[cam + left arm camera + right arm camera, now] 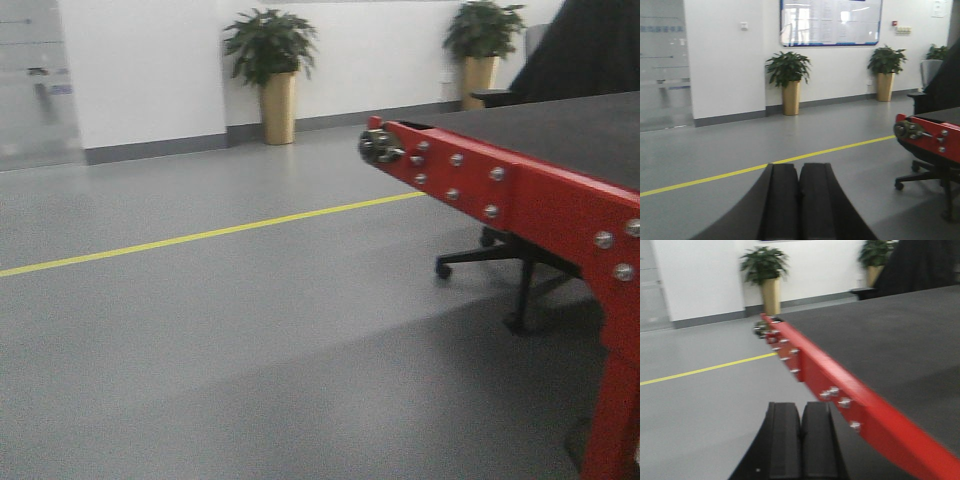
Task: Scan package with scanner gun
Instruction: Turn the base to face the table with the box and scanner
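The package and the scanner gun are out of view in every frame. In the left wrist view my left gripper [799,172] is shut with nothing in it, its black fingers pressed together above grey floor. My right gripper [801,412] is shut and empty too, just left of the red side rail [840,385] of a conveyor. Its dark belt [890,340] shows bare in the right wrist view. The front view shows no gripper.
The red conveyor frame [520,190] with bolts and an end roller [380,148] fills the right of the front view, on a red leg [615,400]. A black office chair base [500,260] stands under it. A yellow floor line [200,235] crosses grey floor. Potted plants [272,70] line the wall.
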You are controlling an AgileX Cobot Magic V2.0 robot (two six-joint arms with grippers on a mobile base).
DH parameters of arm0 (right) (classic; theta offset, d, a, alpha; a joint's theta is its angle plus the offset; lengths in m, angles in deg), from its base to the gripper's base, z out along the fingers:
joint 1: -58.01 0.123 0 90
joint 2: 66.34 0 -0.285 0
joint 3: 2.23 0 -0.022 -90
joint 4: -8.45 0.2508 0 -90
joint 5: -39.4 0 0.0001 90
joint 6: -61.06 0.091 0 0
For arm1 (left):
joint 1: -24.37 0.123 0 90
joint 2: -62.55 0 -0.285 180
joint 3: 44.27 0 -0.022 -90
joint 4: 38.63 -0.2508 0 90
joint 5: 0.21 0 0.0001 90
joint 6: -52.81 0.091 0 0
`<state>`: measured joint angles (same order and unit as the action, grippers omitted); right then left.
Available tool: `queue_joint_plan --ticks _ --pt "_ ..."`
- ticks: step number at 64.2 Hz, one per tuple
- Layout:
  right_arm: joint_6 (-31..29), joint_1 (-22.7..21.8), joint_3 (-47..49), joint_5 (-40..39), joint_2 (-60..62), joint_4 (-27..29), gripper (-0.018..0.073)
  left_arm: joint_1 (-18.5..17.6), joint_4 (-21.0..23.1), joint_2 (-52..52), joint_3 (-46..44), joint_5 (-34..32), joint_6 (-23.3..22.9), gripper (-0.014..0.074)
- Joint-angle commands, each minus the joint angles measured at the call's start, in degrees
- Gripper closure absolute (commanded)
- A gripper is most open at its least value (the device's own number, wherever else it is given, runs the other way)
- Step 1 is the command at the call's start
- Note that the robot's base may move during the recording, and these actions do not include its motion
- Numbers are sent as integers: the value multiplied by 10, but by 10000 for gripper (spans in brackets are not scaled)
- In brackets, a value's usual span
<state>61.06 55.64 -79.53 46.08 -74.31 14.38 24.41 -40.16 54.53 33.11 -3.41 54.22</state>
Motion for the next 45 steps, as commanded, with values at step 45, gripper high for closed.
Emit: queue_joint_plan --ticks 45 --pt "0 1 1 -12 2 0 712 -4 1 2 -2 -9 -4 708"
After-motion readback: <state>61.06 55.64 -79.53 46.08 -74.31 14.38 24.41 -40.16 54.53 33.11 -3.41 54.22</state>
